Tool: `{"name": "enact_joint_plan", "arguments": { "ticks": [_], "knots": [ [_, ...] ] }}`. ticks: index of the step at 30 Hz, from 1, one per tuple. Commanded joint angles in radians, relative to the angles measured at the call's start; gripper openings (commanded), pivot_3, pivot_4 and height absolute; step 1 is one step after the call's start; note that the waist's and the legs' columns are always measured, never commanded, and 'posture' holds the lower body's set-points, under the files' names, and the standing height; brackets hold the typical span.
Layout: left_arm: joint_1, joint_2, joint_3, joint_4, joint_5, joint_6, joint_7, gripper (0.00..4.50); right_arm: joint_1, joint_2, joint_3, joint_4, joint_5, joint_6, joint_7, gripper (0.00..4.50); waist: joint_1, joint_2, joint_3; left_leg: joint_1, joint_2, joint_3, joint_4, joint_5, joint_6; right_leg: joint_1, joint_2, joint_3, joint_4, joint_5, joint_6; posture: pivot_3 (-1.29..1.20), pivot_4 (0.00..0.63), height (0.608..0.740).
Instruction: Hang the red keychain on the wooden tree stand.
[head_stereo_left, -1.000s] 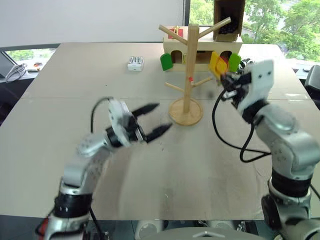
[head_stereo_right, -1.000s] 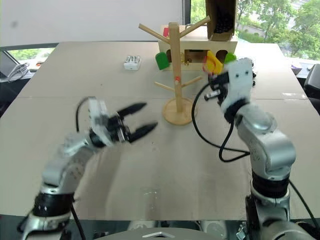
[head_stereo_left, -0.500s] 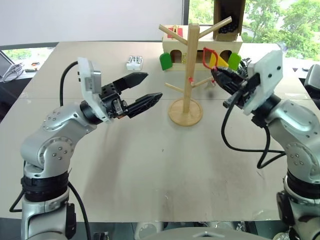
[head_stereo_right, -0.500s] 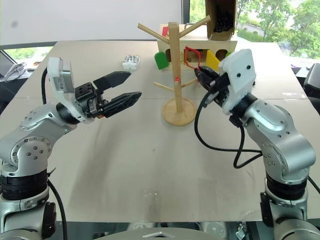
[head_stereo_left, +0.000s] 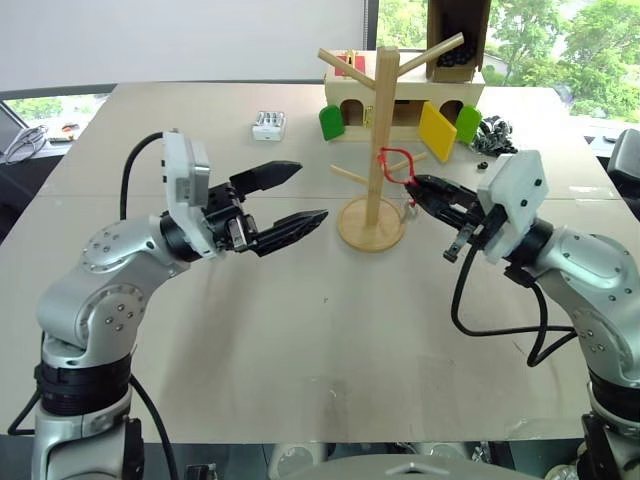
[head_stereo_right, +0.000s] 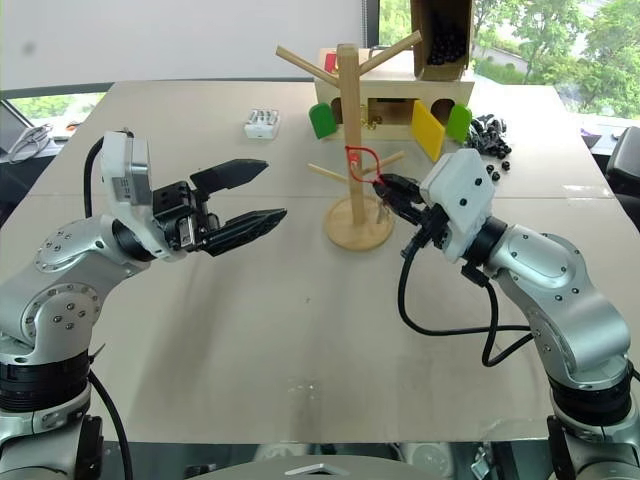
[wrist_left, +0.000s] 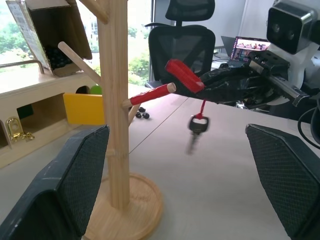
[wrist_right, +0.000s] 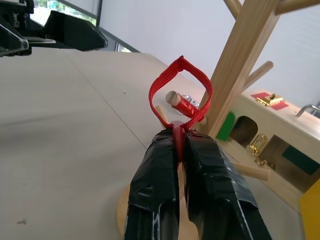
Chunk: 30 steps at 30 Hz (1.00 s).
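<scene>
From my head, my right pincer (head_stereo_left: 432, 190) has come across from beside the box's yellow flap (head_stereo_left: 436, 131) to the low right peg of the wooden tree stand (head_stereo_left: 379, 120), so hanging looks close. It is pressed together on the red keychain (head_stereo_left: 397, 161). My left pincer (head_stereo_left: 285, 197), raised, stays spread, left of the stand.

My left wrist shows the key (wrist_left: 196, 126) dangling right of the trunk.

My right wrist shows the loop (wrist_right: 181, 90) not yet round 1 red-tipped peg (wrist_right: 181, 103).
</scene>
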Motion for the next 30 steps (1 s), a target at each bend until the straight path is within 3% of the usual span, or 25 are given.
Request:
{"name": "enact_joint_plan", "arguments": {
  "ticks": [1, 18, 23, 28, 30],
  "knots": [
    [-0.002, 0.008, 0.015, -0.035, 0.004, -0.024, -0.012, 4.5, 0.002, -0.009, 0.008, -0.012, -0.012, -0.027, 0.002, 0.03, 0.0, 0.0, 0.0, 0.0, 0.0, 0.0, 0.0, 0.0, 0.0, 0.0, 0.0, 0.0, 0.0, 0.0, 0.0, 0.0, 0.15, 0.74],
    [0.006, 0.001, 0.024, -0.044, 0.005, -0.041, -0.004, 4.5, -0.034, 0.089, 0.089, 0.135, -0.148, -0.111, -0.073, 0.03, -0.001, 0.0, 0.0, 0.0, 0.0, 0.0, 0.001, 0.0, 0.0, 0.0, 0.0, 0.0, 0.001, 0.0, 0.0, 0.0, 0.15, 0.74],
    [0.006, 0.001, 0.025, -0.042, 0.002, -0.043, 0.004, 4.5, -0.043, 0.113, 0.073, 0.158, -0.158, -0.128, -0.082, 1.81, 0.0, 0.0, 0.0, 0.0, 0.0, 0.0, 0.001, 0.0, 0.0, 0.0, 0.0, 0.0, 0.001, 0.0, 0.0, 0.0, 0.15, 0.74],
    [0.002, -0.005, 0.022, -0.03, 0.013, -0.052, 0.019, 4.5, -0.043, 0.138, 0.05, 0.169, -0.152, -0.126, -0.105, 4.29, -0.001, 0.0, 0.0, 0.0, 0.0, 0.0, 0.001, 0.0, 0.0, 0.0, 0.0, 0.0, 0.001, 0.0, 0.0, 0.0, 0.15, 0.74],
    [0.001, -0.019, 0.013, -0.01, 0.06, -0.068, 0.062, 4.5, -0.029, 0.164, 0.015, 0.182, -0.137, -0.113, -0.138, 4.48, 0.0, 0.0, 0.0, 0.0, 0.0, 0.0, 0.001, 0.0, 0.0, 0.0, 0.0, 0.0, 0.001, 0.0, 0.0, 0.0, 0.15, 0.74]
  ]
}}
